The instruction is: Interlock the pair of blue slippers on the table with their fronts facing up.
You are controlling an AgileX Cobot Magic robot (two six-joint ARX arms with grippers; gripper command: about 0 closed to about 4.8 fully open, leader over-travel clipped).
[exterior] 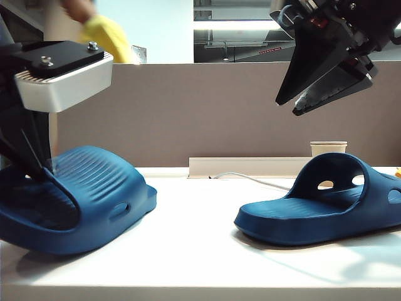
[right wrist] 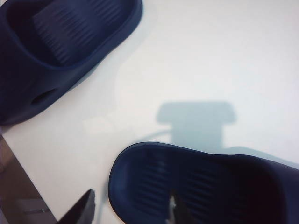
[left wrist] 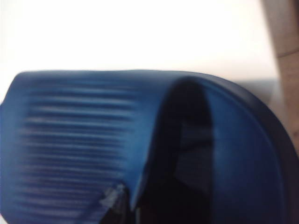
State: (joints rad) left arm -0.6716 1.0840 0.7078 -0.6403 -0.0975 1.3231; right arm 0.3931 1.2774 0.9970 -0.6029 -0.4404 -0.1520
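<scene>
Left end effector (exterior: 44, 169): nearest to the exterior camera, at the left edge of that view; its dark fingers are clamped narrow on the rear edge of the ribbed strap of the near slipper, under a silver-grey wrist block.
Near slipper (exterior: 75, 200): dark navy moulded foam slide sandal with a wide ribbed strap and an oval side hole; it sits on the tabletop at the left, and whether its heel end is raised cannot be told. In the left wrist view the ribbed strap (left wrist: 79, 140) fills the lower left of the picture, blurred.
Tabletop (exterior: 200, 251): large flat white surface; the bare stretch between the two sandals keeps them well apart.
Far slipper (exterior: 326, 207): matching navy slide sandal, lying flat, sole down, at the right, untouched. The right wrist view shows its ribbed dark navy footbed (right wrist: 187, 186) directly below the camera.
Right end effector (exterior: 329, 78): hangs above the far slipper, fingers partly open, holding nothing.
Partition panel (exterior: 207, 113): grey-brown board along the back edge, with a pale paper cup (exterior: 328, 148) before it.
Step in hand (judgement): setting the near slipper down at the left.
Technique (judgement): keep the pinch firm on the strap, since soft foam can slip; carry the sandal low; align the pair before nesting.
</scene>
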